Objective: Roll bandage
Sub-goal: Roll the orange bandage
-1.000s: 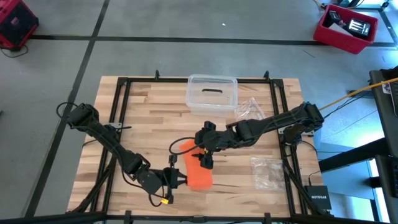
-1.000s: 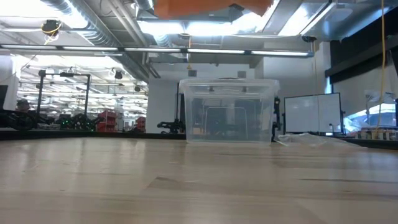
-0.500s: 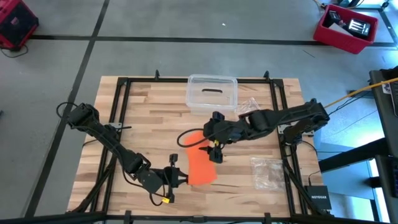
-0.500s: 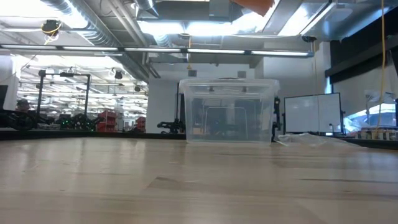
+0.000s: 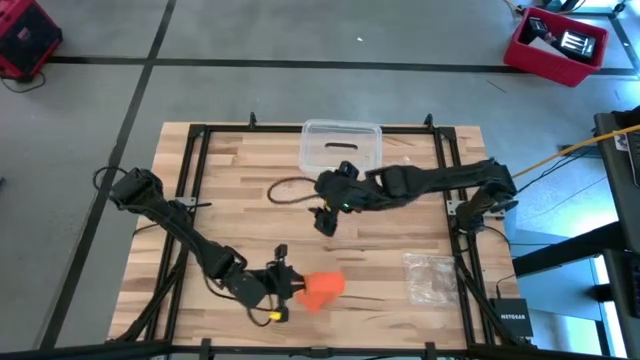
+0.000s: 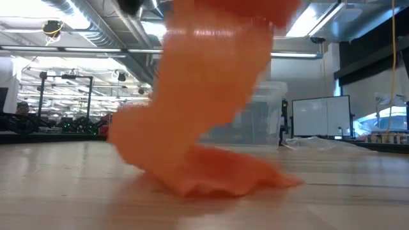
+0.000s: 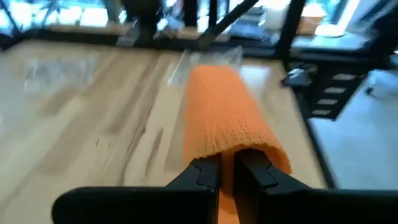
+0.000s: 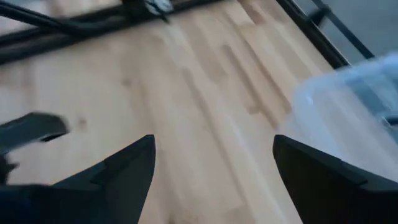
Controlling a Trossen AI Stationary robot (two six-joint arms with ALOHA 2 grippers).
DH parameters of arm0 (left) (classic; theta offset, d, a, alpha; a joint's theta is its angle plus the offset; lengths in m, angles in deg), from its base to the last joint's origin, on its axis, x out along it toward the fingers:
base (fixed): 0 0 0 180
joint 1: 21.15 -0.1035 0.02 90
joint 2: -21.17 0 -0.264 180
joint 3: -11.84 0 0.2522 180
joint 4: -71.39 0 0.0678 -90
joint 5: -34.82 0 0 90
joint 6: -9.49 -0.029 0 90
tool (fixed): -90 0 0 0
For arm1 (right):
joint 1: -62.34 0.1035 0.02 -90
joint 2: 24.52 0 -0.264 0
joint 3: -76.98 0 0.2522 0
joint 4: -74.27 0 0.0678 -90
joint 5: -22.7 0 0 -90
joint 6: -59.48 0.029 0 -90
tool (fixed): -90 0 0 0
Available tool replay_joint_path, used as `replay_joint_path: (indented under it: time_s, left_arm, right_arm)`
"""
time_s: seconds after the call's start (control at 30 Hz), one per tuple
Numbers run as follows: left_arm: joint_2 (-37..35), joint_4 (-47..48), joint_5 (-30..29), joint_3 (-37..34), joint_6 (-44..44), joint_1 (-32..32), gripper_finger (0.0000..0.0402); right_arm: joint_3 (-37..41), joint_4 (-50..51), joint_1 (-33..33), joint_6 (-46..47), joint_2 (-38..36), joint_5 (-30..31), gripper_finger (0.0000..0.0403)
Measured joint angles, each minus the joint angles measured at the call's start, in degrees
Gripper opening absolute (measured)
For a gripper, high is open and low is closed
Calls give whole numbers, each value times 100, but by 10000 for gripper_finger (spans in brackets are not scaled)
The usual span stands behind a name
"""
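Since half a second earlier the bandage (image 5: 322, 289) had dropped out of the right gripper (image 5: 324, 217) and bunched into a heap at the lower centre of the high view, while the right gripper had pulled back toward the upper middle, near the clear box (image 5: 341, 150). The left gripper (image 5: 291, 287) sat low in that view, its fingers (image 7: 202, 175) pinched narrowly on one end of the orange cloth, which ran away from them in a loose fold across the wooden table (image 5: 240, 190). The right gripper's fingers (image 8: 127, 168) stood wide apart with only bare wood between them. In the low view the bandage (image 6: 198, 134) filled the middle, blurred, probably hanging from above onto the table. A crinkled plastic bag (image 5: 430, 276) lay at the lower right, well apart.
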Motion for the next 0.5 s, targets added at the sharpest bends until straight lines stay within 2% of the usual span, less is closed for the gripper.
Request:
replay_joint_path:
  time_s: [0.13,0.27,0.37,0.5]
  left_arm:
    - [142,-53,104,-6,542,10,15]
    - [111,-343,370,-4,522,77,15]
    - [-192,-206,829,14,326,73,15]
    - [-892,345,1084,195,25,40,15]
  right_arm:
    - [7,183,-143,-503,70,-233,326]
    - [-132,577,47,-1044,-397,-418,326]
    - [-135,898,453,-1130,-771,-539,326]
    - [196,1127,1337,-1026,-1166,-292,326]
